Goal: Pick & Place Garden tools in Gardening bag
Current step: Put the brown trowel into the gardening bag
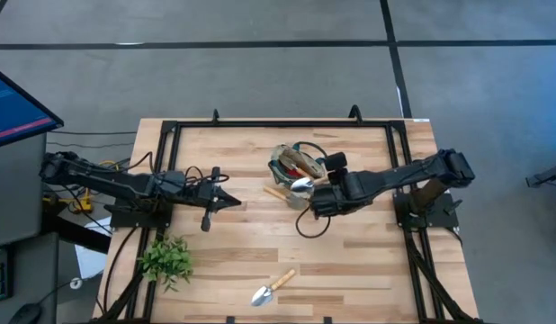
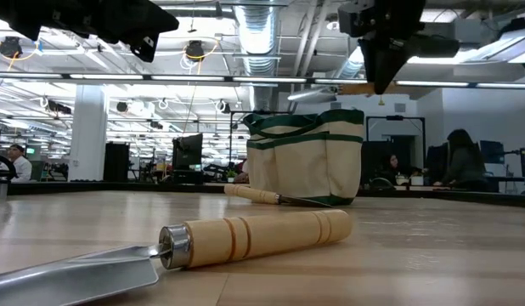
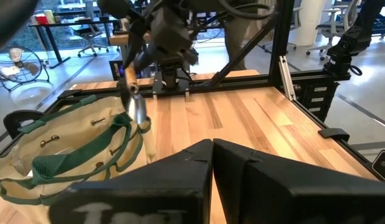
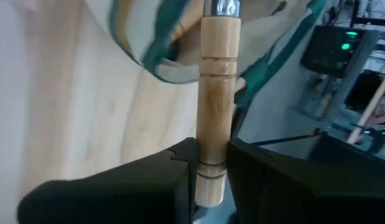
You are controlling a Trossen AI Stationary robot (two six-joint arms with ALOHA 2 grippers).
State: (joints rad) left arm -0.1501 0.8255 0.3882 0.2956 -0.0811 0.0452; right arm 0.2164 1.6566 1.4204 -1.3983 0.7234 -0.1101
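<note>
Your right gripper (image 4: pixel 208 177) is clamped on the wooden handle of a trowel (image 4: pixel 215 93), holding it in the air just beside the gardening bag (image 1: pixel 294 164), its silver head at the bag's rim. Your left gripper (image 1: pixel 231 202) waits with fingers pressed together above bare table (image 1: pixel 368 261), well apart from the bag. A second trowel (image 1: pixel 273 288) lies flat near the front edge (handle toward the bag). Another tool (image 1: pixel 278 193) lies against the bag's base. A leafy plant (image 1: pixel 167 260) sits at front left.

Two dark arms with black looping cables and matte black pincers.
</note>
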